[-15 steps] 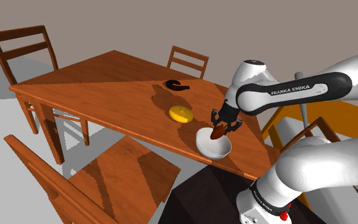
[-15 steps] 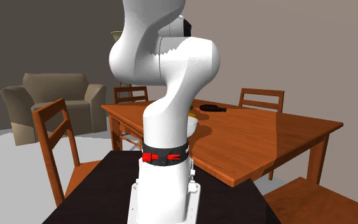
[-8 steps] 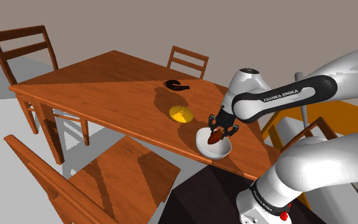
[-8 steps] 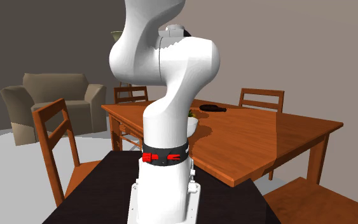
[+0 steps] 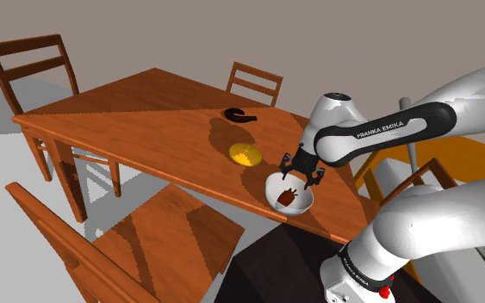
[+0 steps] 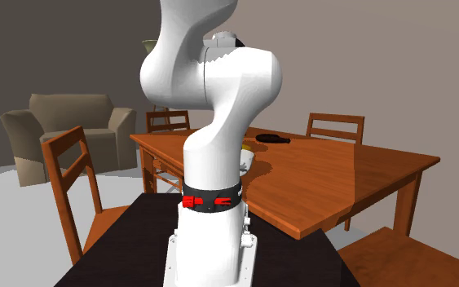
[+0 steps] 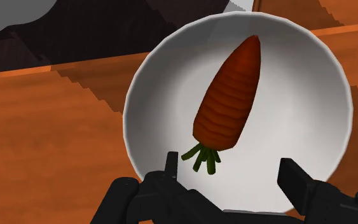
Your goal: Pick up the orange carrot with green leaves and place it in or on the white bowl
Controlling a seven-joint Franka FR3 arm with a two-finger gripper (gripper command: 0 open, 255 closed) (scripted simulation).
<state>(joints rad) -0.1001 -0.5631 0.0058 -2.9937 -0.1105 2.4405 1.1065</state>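
Observation:
An orange carrot [image 7: 229,95] with a short tuft of green leaves lies loose inside the white bowl [image 7: 298,114], leaves toward the gripper. In the shoulder view the bowl [image 5: 272,191] stands near the wooden table's front edge with the carrot [image 5: 288,197] in it. My black gripper [image 5: 301,172] hovers just above the bowl, open, its fingers spread and touching nothing. Seen from the wrist, the gripper [image 7: 231,164] has a finger on either side of the carrot's leafy end, well clear of it.
A yellow dish [image 5: 245,154] sits on the table [image 5: 146,108] just beyond the bowl toward the shoulder view's left, and a black object [image 5: 240,114] lies farther back. Wooden chairs [image 5: 163,228] ring the table. An armchair [image 6: 64,130] stands far off.
The gripper lowered over the bowl while shut on the carrot, then opened. The carrot dropped out of the fingers and now rests in the bowl.

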